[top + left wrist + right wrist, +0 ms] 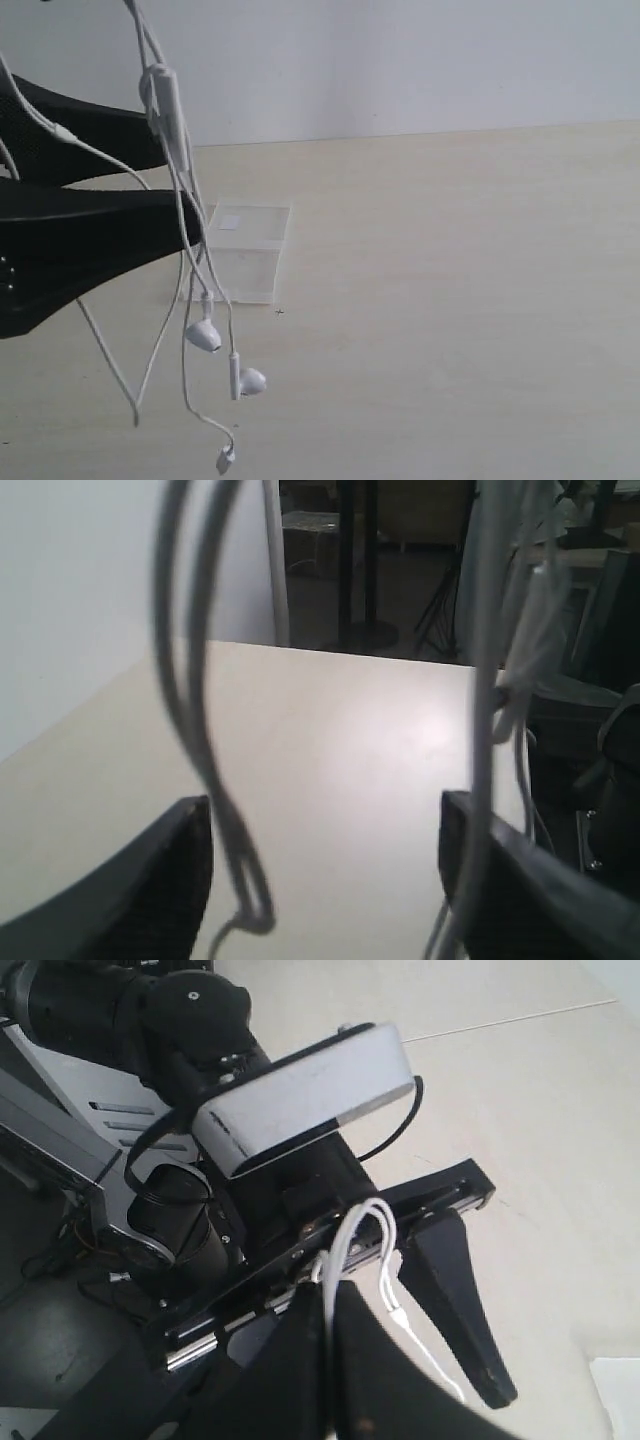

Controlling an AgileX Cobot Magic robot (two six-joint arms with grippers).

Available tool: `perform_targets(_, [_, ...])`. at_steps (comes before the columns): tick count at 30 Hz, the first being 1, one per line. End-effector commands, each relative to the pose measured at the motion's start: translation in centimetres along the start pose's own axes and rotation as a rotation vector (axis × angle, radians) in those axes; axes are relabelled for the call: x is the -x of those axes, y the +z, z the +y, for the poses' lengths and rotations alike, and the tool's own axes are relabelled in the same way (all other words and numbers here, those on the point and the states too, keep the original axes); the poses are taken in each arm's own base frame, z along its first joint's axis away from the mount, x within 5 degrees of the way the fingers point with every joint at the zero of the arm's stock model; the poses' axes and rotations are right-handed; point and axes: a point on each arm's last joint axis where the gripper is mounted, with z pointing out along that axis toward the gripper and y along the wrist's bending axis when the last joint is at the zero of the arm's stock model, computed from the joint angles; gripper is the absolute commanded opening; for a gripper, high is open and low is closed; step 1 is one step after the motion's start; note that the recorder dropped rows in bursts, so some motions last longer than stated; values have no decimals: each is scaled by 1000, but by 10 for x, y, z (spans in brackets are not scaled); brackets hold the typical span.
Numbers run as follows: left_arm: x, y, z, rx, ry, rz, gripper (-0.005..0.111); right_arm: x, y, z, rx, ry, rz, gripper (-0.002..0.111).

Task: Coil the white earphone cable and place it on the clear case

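Left gripper [325,880]: jaws apart, strands hanging loose between them. The white earphone cable [165,100] hangs from above, earbuds low, in front of the clear case [250,255], which lies on the table [450,300]. Right gripper [327,1300]: clamped on the cable loop.

So my bench is just a pale wood-look tabletop [470,300] up against a plain white wall [400,60], evenly lit, with a dim room past the edge, dark floor [410,590] and a black pole stand [357,560].
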Motion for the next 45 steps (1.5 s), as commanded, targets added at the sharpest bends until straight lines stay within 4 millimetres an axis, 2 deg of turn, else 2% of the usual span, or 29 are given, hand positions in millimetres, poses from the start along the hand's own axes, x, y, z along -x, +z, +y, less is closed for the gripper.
perform_targets(1, [1, -1, -2, -15, 0, -12, 63, -3, -1, -1, -15, -27, 43, 0])
perform_targets(7, [2, -6, -6, -13, 33, 1, 63, -7, -2, -4, -45, -49, 87, 0])
perform_targets(16, [3, -5, -7, -22, -4, -14, 63, 0, -2, -6, -74, -59, 6, 0])
perform_targets(25, [4, -5, -7, -21, -15, -25, 63, 3, 17, -12, 3, -27, -28, 0])
perform_targets(32, [3, -5, -6, -20, -12, -18, 63, 7, 18, -14, -15, -23, -74, 0])
perform_targets(38, [-4, 3, 1, -28, -48, 13, 63, 10, 17, -11, 9, -15, -106, 0])
perform_targets(40, [-7, 7, 4, -26, -60, 27, 60, 10, 17, -11, 9, -15, -106, 0])
perform_targets(43, [-9, 8, 8, -2, -58, 37, 45, 10, 16, -11, 8, -17, -108, 0])
perform_targets(45, [-9, 8, 10, 22, -63, 35, 42, 10, 13, -9, 5, -22, -112, 0])
